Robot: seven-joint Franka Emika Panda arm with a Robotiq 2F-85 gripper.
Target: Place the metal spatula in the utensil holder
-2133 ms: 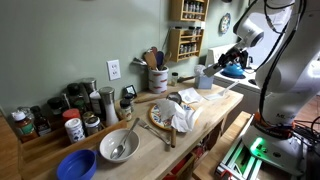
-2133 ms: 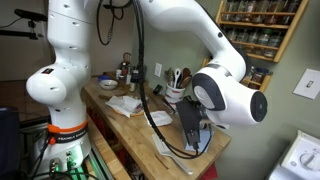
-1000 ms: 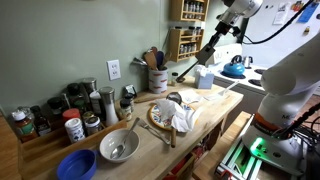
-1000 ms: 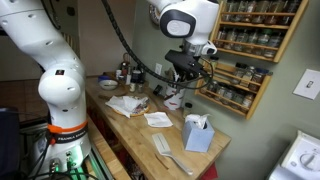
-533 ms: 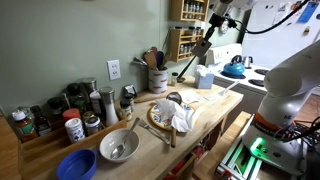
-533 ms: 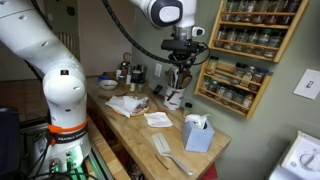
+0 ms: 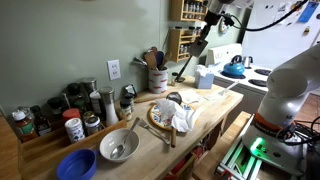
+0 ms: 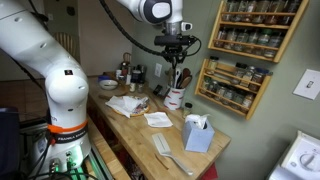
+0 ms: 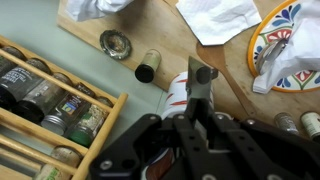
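Observation:
My gripper [image 7: 205,24] is shut on the metal spatula [image 7: 190,55], a long grey utensil that slants down from the jaws towards the utensil holder [image 7: 158,79]. The holder is a cream-white crock at the back of the wooden counter, with brown wooden spoons standing in it. In the other exterior view the gripper [image 8: 178,57] hangs above the crock [image 8: 175,99] with the spatula [image 8: 181,76] pointing down at it. In the wrist view the spatula [image 9: 199,85] runs out from between the fingers [image 9: 197,118] over the crock [image 9: 176,95]. Its tip is above or just beside the rim.
A wall spice rack [image 7: 186,40] hangs right behind the crock. A blue tissue box [image 7: 205,78] stands beside it. A plate with a white cloth [image 7: 160,113], a white bowl with a spoon [image 7: 118,146], a blue bowl [image 7: 75,165] and jars [image 7: 70,125] fill the counter.
The arm has swung from the counter's far end up and over to the crock, carrying the spatula. In the last half second it moved a little closer to the crock.

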